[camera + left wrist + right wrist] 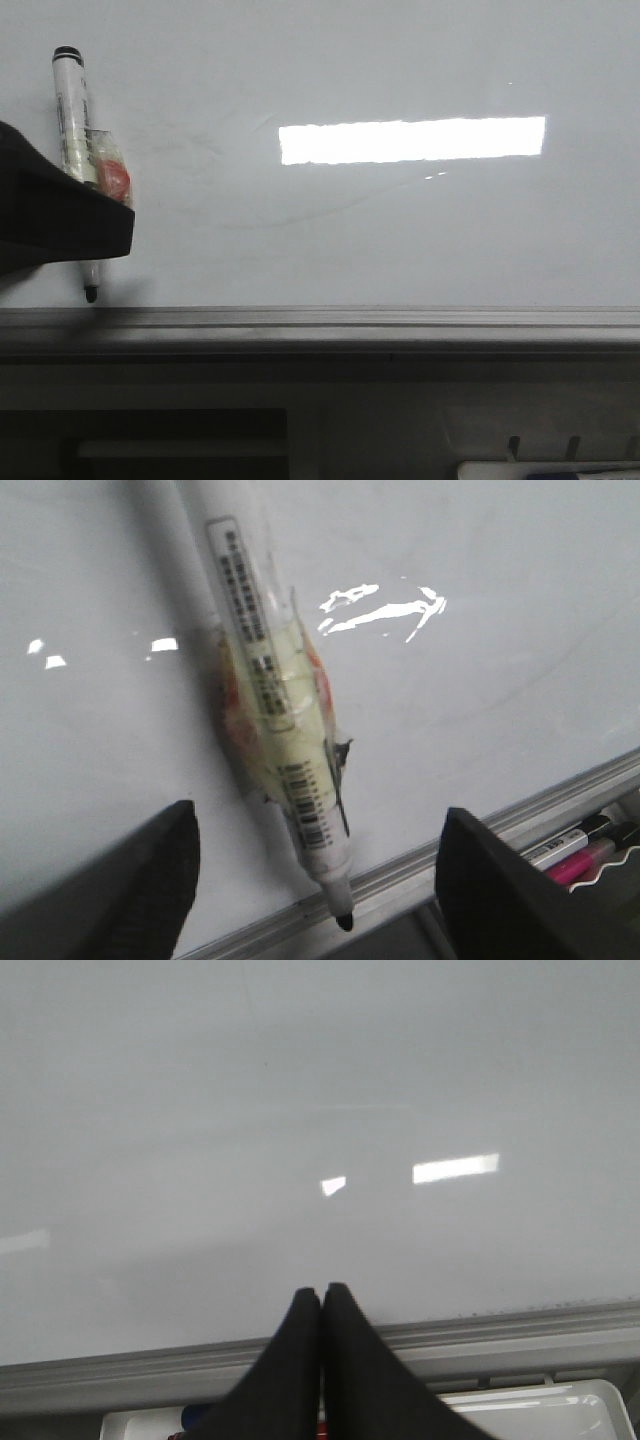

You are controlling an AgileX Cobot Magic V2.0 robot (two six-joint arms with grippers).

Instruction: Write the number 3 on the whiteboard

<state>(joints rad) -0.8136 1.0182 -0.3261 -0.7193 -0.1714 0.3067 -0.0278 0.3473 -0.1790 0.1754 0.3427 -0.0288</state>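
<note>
The whiteboard point(400, 230) is glossy white, with only faint grey smudges; no number 3 shows on it. A white marker point(75, 110) wrapped in yellow and orange tape lies against the board at the left, its bare black tip point(91, 293) at the grey edge rail point(350, 320). My left gripper point(95, 215) is open, its black fingers wide apart on either side of the marker point(270, 710) and not touching it. My right gripper point(322, 1295) is shut and empty, over the board point(300, 1080) by the rail point(520, 1335).
A bright rectangular light reflection point(412, 139) lies across the board's middle. Below the rail is a white tray point(540, 1410). A pink marker point(585, 858) and other pens lie below the rail in the left wrist view.
</note>
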